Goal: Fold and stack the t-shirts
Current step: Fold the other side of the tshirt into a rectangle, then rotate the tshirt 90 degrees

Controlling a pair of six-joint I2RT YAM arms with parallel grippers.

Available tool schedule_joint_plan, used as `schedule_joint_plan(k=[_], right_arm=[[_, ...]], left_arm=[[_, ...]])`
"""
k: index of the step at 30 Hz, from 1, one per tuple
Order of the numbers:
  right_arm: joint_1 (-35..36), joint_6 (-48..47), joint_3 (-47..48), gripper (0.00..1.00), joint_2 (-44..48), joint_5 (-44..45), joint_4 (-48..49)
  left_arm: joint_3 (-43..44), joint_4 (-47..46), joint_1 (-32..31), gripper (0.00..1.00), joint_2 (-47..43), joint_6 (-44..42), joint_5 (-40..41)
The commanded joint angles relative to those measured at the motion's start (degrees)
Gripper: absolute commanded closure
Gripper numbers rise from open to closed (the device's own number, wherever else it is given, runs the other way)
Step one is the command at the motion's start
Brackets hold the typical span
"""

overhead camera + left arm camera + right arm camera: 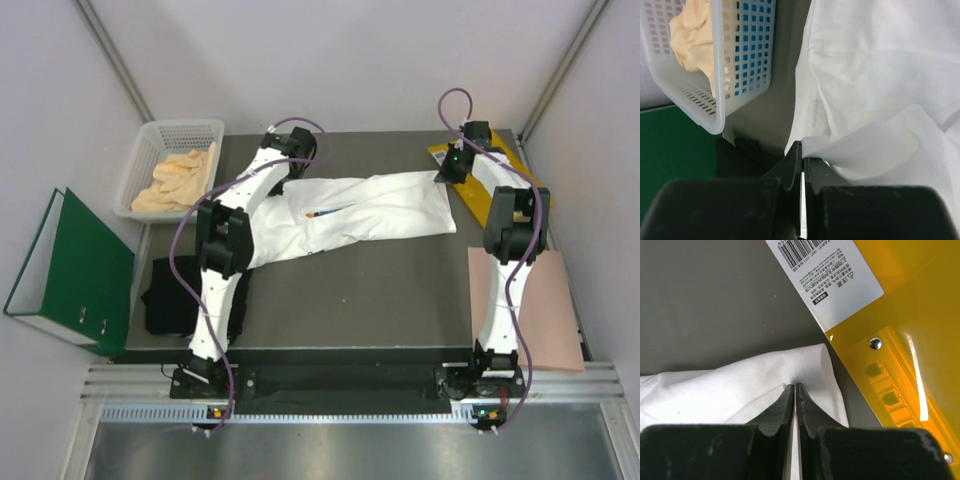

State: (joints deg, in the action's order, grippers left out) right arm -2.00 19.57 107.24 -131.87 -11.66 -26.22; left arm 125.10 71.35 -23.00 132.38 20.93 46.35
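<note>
The white t-shirt [360, 215] lies stretched across the middle of the dark table, its small blue print [324, 212] showing. My left gripper [283, 150] is shut on the shirt's far left edge; in the left wrist view [802, 155] a fold of white cloth [865, 145] is pinched between the jaws. My right gripper [458, 163] is shut on the shirt's far right corner, and the right wrist view [795, 387] shows it pinching the white cloth [740, 390]. The black t-shirt [172, 297] lies bunched at the table's near left edge.
A white mesh basket [150, 150] with yellow cloth [180, 178] stands at the far left. An orange-yellow binder [495, 185] lies at the far right under the right arm. A pink sheet [540, 305] lies at the right. A green binder [75, 270] stands left of the table.
</note>
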Motion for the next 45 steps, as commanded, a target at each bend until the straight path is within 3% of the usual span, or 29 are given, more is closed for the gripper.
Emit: schedule_joint_plan(k=[1, 7, 13, 18, 24, 26, 27, 28, 29, 30, 31, 34, 39, 45], right_arm=[[-0.3, -0.4, 0.1, 0.96, 0.7, -0.4, 0.9], [-0.4, -0.5, 0.0, 0.96, 0.6, -0.1, 1.1], [-0.4, -0.1, 0.7, 0.96, 0.2, 0.0, 1.4], [-0.4, 0.2, 1.7, 0.96, -0.7, -0.1, 1.3], [-0.5, 0.5, 2.4, 0.95, -1.1, 0.0, 1.3], [-0.5, 0.5, 2.4, 0.91, -1.1, -0.1, 1.1], [-0.5, 0.2, 2.3, 0.88, -0.8, -0.1, 1.0], [-0.4, 0.0, 2.0, 0.76, -0.4, -0.1, 0.9], [-0.4, -0.2, 1.5, 0.59, 1.0, -0.2, 1.2], [-0.3, -1.0, 0.4, 0.5, 2.0, 0.1, 1.3], [-0.1, -1.5, -0.3, 0.3, 3.2, 1.5, 1.3], [0.3, -2.9, -3.6, 0.03, 9.2, 3.8, 2.3], [1.5, -5.3, -7.2, 0.0, 16.9, 4.1, 4.4], [3.9, -6.6, -1.5, 0.0, 11.2, 2.9, 2.5]], left_arm=[[3.7, -3.4, 0.7, 1.0, 0.1, -3.1, 4.8], [9.8, -3.8, 2.4, 1.0, 0.3, 2.6, 4.5], [7.4, -14.2, 2.9, 1.0, -1.8, 0.6, 1.1], [13.2, -12.2, 3.8, 1.0, 3.1, 0.1, -1.1], [13.7, -12.7, 6.8, 0.99, 7.2, 2.7, -6.3], [14.3, -13.2, 7.5, 0.72, 8.3, 2.7, -9.5], [14.6, -13.3, 8.1, 0.47, 8.5, 2.6, -10.5], [14.6, -13.1, 8.3, 0.11, 8.5, 3.5, -10.8], [14.6, -12.6, 8.3, 0.01, 8.1, 3.9, -9.7], [14.2, -12.9, 8.2, 0.01, 7.5, 4.2, -9.6], [12.6, -13.2, 8.2, 0.01, 5.5, 4.1, -9.6], [5.4, -17.6, 8.0, 0.01, -2.0, 3.5, -11.4], [-9.2, -25.1, 7.8, 0.01, -17.9, 5.4, -22.5], [-30.3, -29.8, 7.6, 0.01, -28.6, 16.3, -44.0]])
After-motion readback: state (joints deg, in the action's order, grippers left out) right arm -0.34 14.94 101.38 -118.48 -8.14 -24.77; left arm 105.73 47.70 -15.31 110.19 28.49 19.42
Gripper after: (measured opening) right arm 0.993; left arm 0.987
